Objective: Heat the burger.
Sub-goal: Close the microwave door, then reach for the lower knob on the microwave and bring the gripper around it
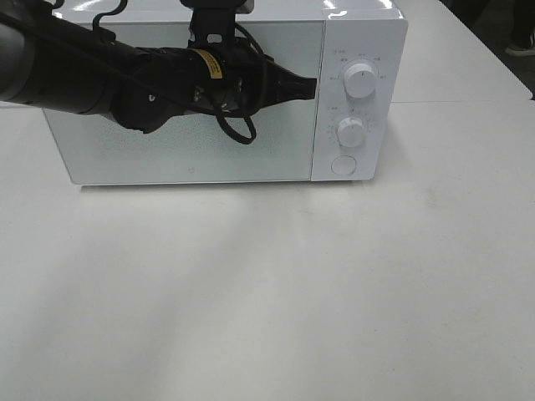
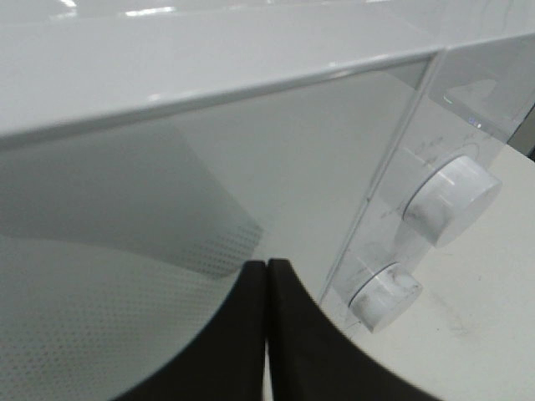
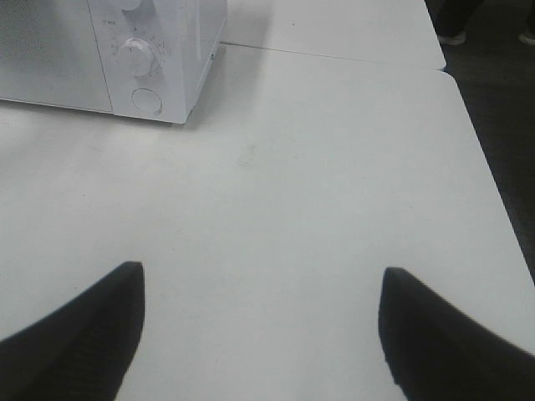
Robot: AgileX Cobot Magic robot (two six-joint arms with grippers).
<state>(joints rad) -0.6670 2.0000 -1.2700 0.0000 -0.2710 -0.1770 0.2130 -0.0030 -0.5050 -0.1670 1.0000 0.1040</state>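
The burger is not in view in any frame. A white microwave (image 1: 192, 150) stands at the back of the table with its door closed; it also shows in the left wrist view (image 2: 251, 167) and the right wrist view (image 3: 159, 50). My left gripper (image 1: 308, 87) is shut and empty, its tips at the right edge of the door, next to the control panel. In the left wrist view the two black fingers (image 2: 288, 334) press together in front of the door. My right gripper (image 3: 259, 334) is open and empty above bare table; it is out of the exterior view.
The control panel has an upper knob (image 1: 360, 81), a lower knob (image 1: 350, 132) and a round button (image 1: 343, 165). The knobs also show in the left wrist view (image 2: 451, 200). The white table (image 1: 267, 292) spreads in front. The table's right edge (image 3: 489, 192) shows in the right wrist view.
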